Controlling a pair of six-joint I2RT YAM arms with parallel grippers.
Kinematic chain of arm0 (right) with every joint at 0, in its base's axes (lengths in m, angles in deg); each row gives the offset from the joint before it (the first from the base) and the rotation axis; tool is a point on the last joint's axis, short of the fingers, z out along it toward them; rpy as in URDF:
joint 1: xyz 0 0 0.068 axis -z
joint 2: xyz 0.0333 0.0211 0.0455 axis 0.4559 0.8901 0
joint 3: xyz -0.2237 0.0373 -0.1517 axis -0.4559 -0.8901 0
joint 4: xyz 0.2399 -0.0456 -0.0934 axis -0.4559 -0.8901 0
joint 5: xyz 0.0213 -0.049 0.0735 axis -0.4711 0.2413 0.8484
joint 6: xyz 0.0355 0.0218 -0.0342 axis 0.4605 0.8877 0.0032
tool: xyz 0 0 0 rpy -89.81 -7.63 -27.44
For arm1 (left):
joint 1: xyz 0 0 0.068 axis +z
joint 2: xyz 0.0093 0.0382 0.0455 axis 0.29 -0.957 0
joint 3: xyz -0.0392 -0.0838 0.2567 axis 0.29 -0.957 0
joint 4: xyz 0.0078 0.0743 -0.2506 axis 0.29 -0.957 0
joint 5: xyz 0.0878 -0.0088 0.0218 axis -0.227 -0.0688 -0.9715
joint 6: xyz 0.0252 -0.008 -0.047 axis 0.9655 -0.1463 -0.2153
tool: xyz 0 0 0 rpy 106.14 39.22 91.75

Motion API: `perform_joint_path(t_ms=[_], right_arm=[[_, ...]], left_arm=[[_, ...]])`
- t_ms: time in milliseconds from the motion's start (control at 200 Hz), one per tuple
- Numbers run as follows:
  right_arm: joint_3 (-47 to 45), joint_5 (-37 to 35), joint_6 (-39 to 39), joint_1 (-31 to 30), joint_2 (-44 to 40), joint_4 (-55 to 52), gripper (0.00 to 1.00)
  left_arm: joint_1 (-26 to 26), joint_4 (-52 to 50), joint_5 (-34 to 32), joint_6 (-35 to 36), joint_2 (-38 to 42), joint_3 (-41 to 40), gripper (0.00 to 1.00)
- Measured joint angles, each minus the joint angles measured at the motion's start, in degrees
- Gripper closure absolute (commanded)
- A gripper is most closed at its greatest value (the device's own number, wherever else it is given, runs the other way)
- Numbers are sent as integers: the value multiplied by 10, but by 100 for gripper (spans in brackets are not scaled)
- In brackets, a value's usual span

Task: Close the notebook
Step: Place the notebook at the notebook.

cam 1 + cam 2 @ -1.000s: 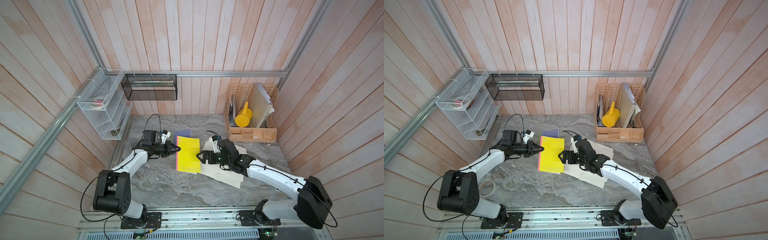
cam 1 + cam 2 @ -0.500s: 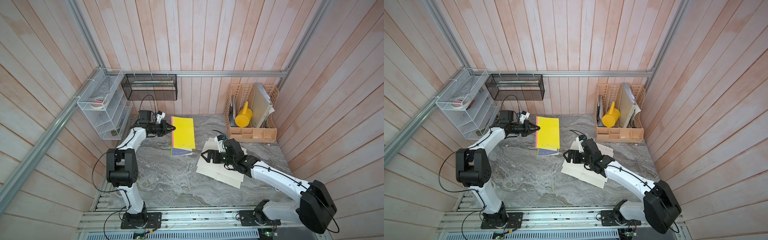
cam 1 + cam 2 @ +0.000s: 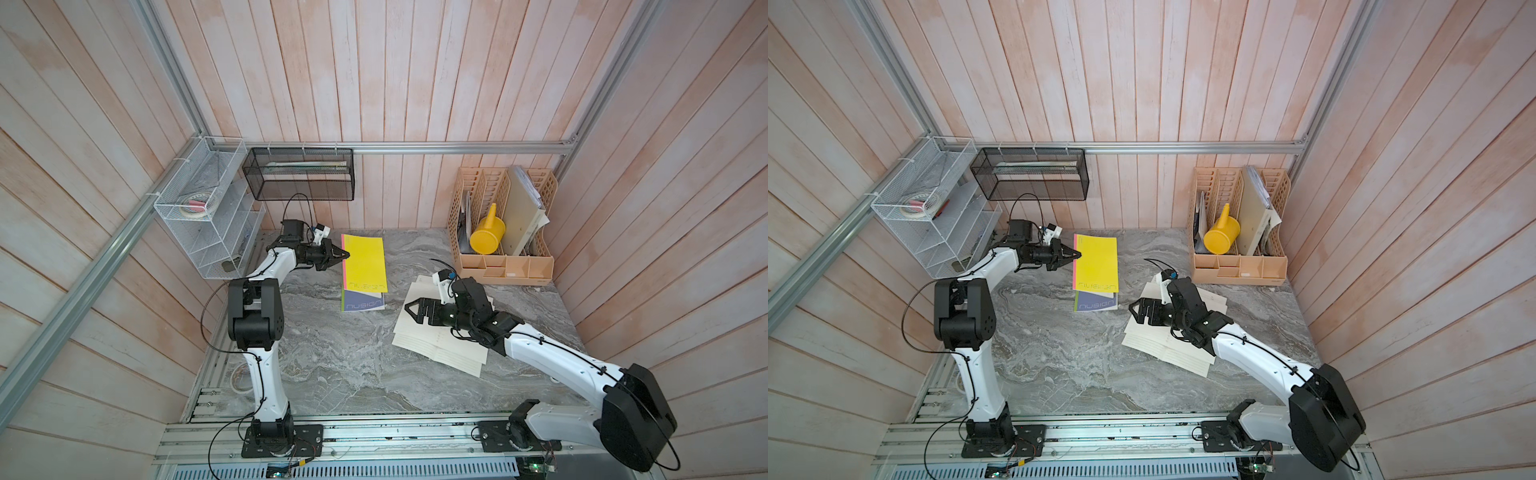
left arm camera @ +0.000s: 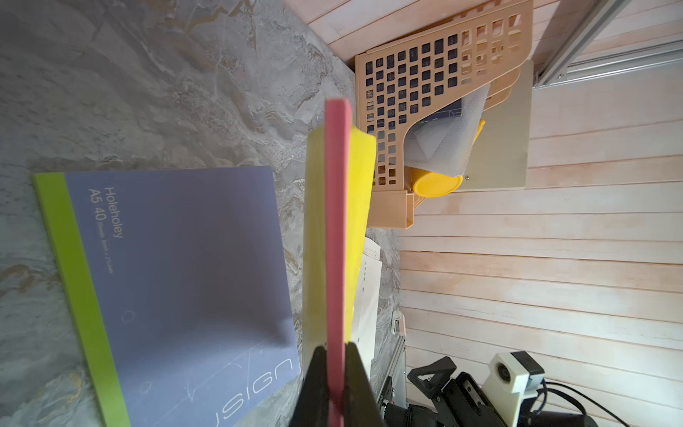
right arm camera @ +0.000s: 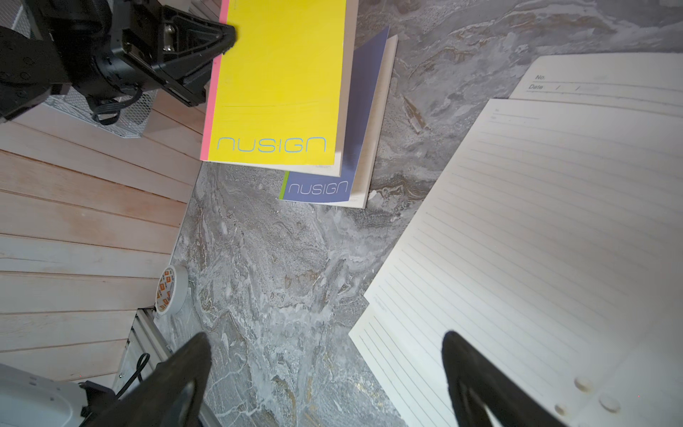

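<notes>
The yellow notebook (image 3: 365,262) is being held closed near the back of the marble table (image 3: 332,365), partly overlapping the purple notebook (image 3: 362,301) lying beneath. The left gripper (image 3: 345,254) is pinching its pink spine edge between 2 fingers. The right gripper (image 5: 325,344) is hovering spread wide, gripping nothing, over loose lined sheets (image 3: 436,349) nearby.

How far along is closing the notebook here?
Done: the yellow notebook with pink spine looks shut. In hand: the left gripper pinches its spine edge, holding it over the blue-grey notebook. Left: lay it down, release. The right gripper hangs open above loose lined sheets.
</notes>
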Motion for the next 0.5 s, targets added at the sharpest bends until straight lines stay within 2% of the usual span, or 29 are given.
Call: perform_joint_path(t_ms=[500], right_arm=[[-8, 9, 10, 0, 0, 3, 2]], left_arm=[[0, -15, -3, 13, -79, 11, 100]])
